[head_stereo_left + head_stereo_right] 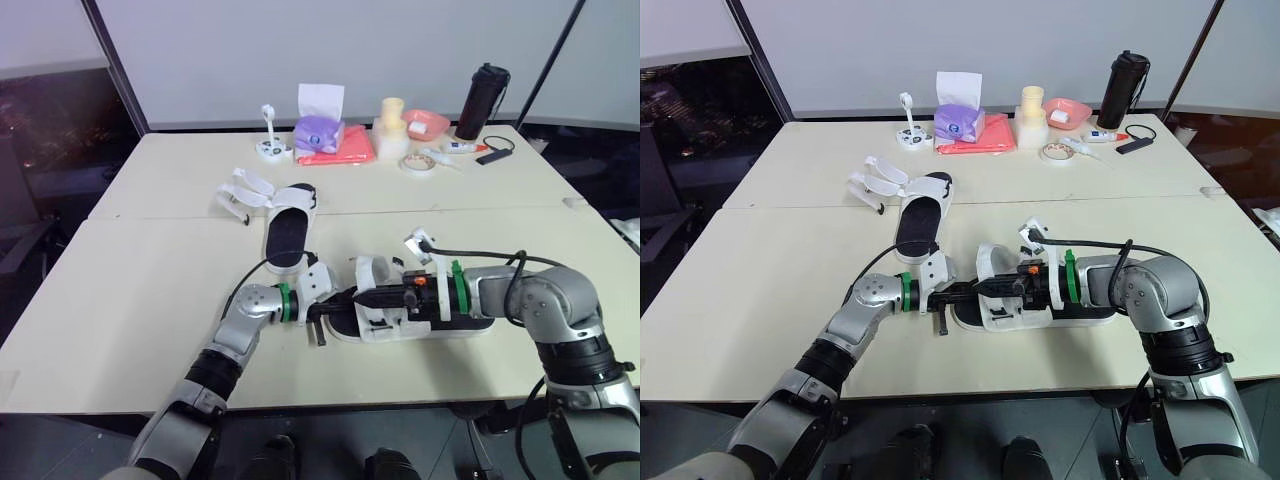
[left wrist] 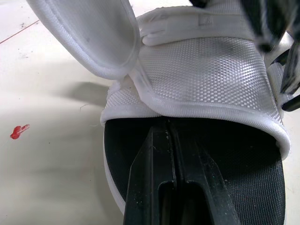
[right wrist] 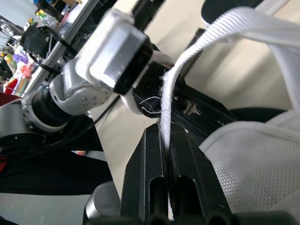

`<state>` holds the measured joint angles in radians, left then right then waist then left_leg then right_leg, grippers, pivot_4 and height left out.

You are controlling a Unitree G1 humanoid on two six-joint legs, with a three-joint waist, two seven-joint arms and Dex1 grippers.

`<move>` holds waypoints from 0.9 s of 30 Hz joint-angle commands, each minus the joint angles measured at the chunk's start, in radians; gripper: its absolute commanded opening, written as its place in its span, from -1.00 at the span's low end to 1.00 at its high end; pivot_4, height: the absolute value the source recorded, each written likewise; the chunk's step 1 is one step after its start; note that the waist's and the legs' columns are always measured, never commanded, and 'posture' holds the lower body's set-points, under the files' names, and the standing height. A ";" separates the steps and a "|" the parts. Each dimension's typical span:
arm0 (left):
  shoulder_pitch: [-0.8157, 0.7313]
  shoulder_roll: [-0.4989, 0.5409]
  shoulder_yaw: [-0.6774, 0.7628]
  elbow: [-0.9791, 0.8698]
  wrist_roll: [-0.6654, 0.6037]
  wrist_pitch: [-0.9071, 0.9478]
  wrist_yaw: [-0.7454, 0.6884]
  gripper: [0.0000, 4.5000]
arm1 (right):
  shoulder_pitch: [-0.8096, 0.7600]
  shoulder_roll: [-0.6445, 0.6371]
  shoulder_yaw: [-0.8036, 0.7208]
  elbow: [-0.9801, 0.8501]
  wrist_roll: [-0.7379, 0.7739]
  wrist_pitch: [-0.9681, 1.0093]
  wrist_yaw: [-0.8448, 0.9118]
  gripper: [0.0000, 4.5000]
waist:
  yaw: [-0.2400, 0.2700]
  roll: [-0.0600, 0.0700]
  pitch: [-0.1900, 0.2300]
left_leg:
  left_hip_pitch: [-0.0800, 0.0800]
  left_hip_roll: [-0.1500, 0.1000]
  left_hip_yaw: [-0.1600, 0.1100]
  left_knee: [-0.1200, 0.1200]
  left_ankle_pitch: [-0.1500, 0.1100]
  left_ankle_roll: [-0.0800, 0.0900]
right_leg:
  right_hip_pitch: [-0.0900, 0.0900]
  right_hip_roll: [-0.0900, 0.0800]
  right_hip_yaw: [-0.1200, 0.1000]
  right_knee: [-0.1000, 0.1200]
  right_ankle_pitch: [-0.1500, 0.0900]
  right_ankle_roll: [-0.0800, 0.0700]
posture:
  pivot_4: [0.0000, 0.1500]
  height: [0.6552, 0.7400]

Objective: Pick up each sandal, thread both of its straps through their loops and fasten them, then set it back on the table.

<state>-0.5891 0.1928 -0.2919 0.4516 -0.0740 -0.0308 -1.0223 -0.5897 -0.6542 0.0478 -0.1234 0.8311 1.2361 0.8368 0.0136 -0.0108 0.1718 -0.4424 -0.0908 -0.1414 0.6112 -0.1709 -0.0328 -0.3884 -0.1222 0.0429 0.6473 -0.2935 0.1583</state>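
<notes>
The cream desk point(image 1: 130, 300) stands before a grey wall point(image 1: 400, 50). The far sandal point(image 1: 287, 235) lies left of centre, straps loose. The left gripper point(image 2: 168, 133), fingers together, rests on the near sandal point(image 1: 385, 328) at centre front. The right gripper point(image 3: 165, 129) is clamped on its strap point(image 3: 187, 56).

Count: 2 sandals, i.e. near sandal point(image 1: 385, 325) & far sandal point(image 1: 287, 235). 2 grippers: left gripper point(image 1: 345, 303), right gripper point(image 1: 362, 297). 2 table tops butted together: front table point(image 1: 120, 330), back table point(image 1: 150, 180).

Along back table, 1 ea.: black bottle point(image 1: 483, 100), pink bowl point(image 1: 428, 122), tape roll point(image 1: 416, 163), purple tissue pack point(image 1: 318, 130), red cloth point(image 1: 350, 152), small white stand point(image 1: 270, 140), flat black gadget point(image 1: 495, 152).

Cream stack point(image 1: 392, 125): looks like 2 pcs, narrower on wider, not sure.

2 small white tube-type items: red-tipped tube point(image 1: 458, 147), plain tube point(image 1: 438, 158). Approx. 18 things total incl. grippers.
</notes>
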 commanded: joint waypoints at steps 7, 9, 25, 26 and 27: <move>0.026 0.002 -0.032 0.004 0.024 0.016 -0.003 -1.00 | 0.038 -0.054 0.057 -0.004 -0.087 -0.091 0.063 -0.99 | 0.000 0.000 0.000 | 0.000 0.000 0.000 0.000 0.000 0.000 | 0.000 0.000 0.000 0.000 0.000 0.000 | 1.00 0.87; 0.026 0.001 -0.032 0.005 0.023 0.015 -0.003 -1.00 | 0.051 -0.076 0.086 -0.012 -0.132 -0.146 0.077 -0.99 | 0.000 0.000 0.000 | 0.000 0.000 0.000 0.000 0.000 0.000 | 0.000 0.000 0.000 0.000 0.000 0.000 | 1.00 0.87; 0.018 -0.010 -0.030 0.018 0.024 0.011 0.003 -1.00 | 0.066 -0.156 0.180 -0.056 -0.295 -0.320 0.181 -0.99 | 0.003 0.000 0.000 | 0.000 0.000 -0.001 0.000 0.000 0.000 | 0.001 0.000 -0.001 -0.002 0.000 0.000 | 1.00 0.87; 0.017 -0.010 -0.030 0.019 0.024 0.010 0.004 -1.00 | 0.066 -0.166 0.186 -0.064 -0.302 -0.325 0.190 -0.99 | 0.004 0.000 0.000 | 0.000 0.000 -0.001 0.000 0.000 0.000 | 0.001 0.000 -0.001 -0.002 0.000 0.000 | 1.00 0.87; 0.016 -0.011 -0.030 0.020 0.024 0.010 0.004 -1.00 | 0.069 -0.179 0.193 -0.076 -0.308 -0.331 0.202 -0.99 | 0.004 0.000 0.000 | 0.000 0.000 -0.001 0.000 0.000 0.000 | 0.001 0.000 -0.001 -0.002 0.000 0.000 | 1.00 0.87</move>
<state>-0.5870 0.1832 -0.2953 0.4495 -0.0741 -0.0312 -1.0198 -0.5434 -0.7935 0.2234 -0.1827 0.5535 0.9023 1.0168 0.0180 -0.0111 0.1716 -0.4423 -0.0913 -0.1419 0.6114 -0.1710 -0.0329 -0.3877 -0.1224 0.0421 0.6455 -0.2937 0.1585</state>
